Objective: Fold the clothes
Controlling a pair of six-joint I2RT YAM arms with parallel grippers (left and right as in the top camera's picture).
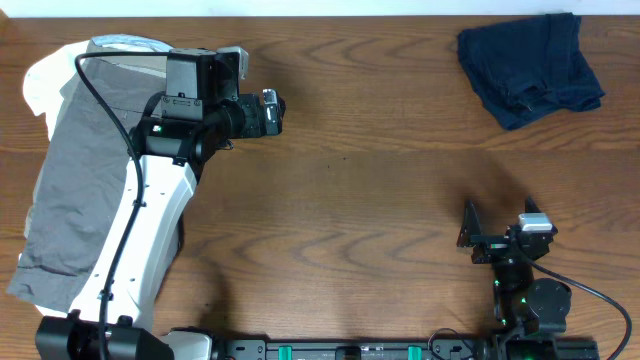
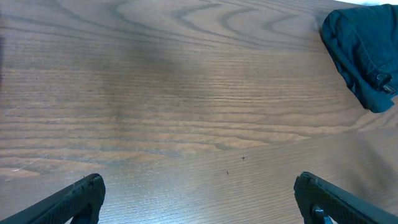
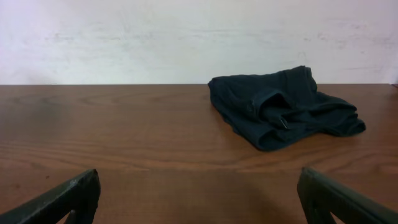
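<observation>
The clothes, a pair of dark navy-blue shorts (image 1: 530, 68), lie crumpled in a loose heap at the table's far right corner. They also show in the left wrist view (image 2: 364, 53) and in the right wrist view (image 3: 283, 106). My left gripper (image 1: 274, 112) hovers over the table's left-centre, far to the left of the shorts. It stands open (image 2: 199, 182) with only bare wood between its fingers. My right gripper (image 1: 498, 220) sits near the front right, pointing toward the shorts from well short of them. It is open (image 3: 198, 177) and empty.
Grey shorts (image 1: 75, 190) lie spread along the left edge on top of a white garment (image 1: 45, 75), partly under my left arm. A pale wall (image 3: 186, 37) rises behind the wooden table's (image 1: 380, 180) far edge.
</observation>
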